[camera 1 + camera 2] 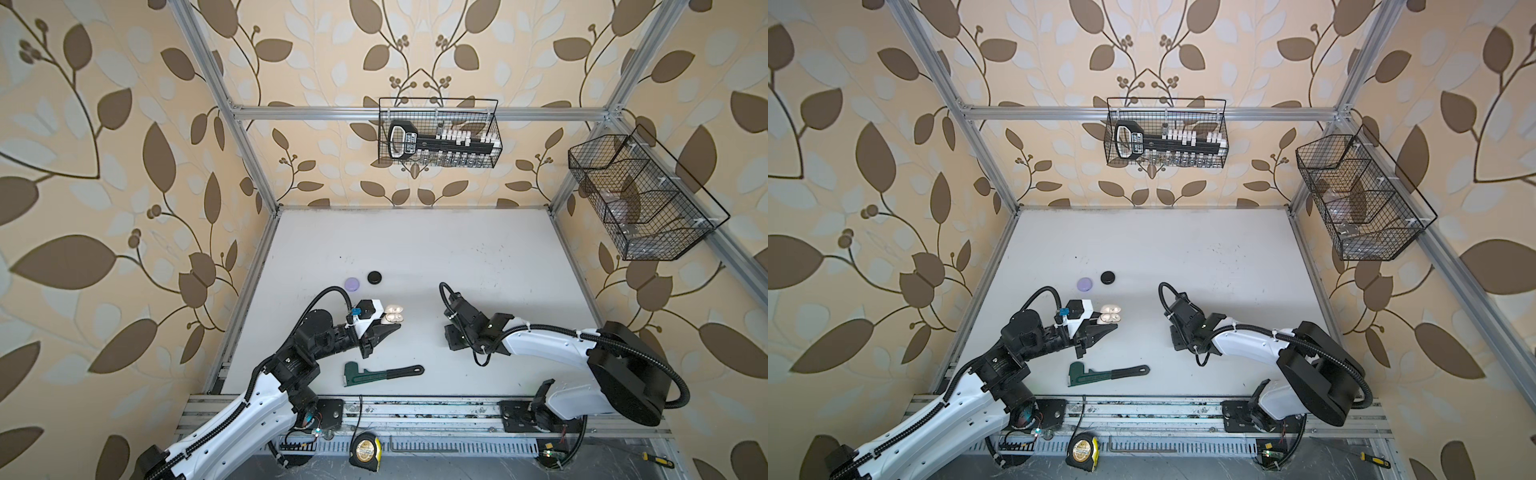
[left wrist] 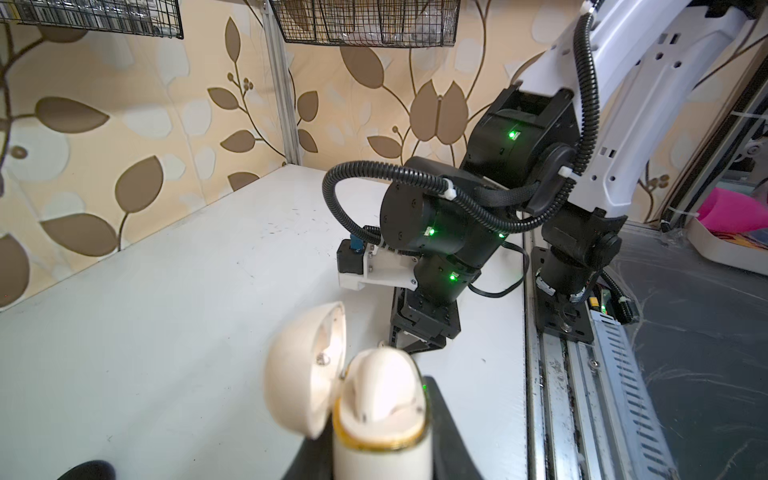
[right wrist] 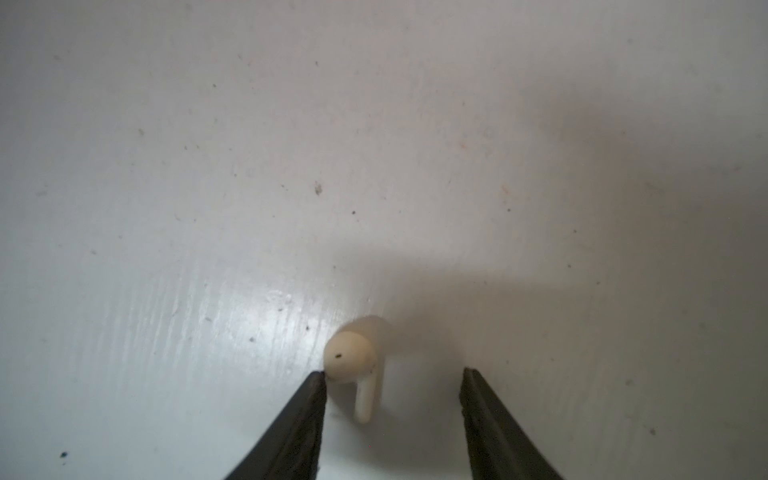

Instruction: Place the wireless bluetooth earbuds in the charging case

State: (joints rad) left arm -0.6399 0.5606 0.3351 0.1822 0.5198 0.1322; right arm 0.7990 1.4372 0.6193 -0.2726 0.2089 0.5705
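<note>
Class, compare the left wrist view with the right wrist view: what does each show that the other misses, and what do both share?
Left wrist view only: the open cream charging case gripped in the left end effector, the wire baskets and patterned wall. Right wrist view only: a cream earbud seen close, lying on the table between the right end effector's parted fingers. Both: the white table.
</note>
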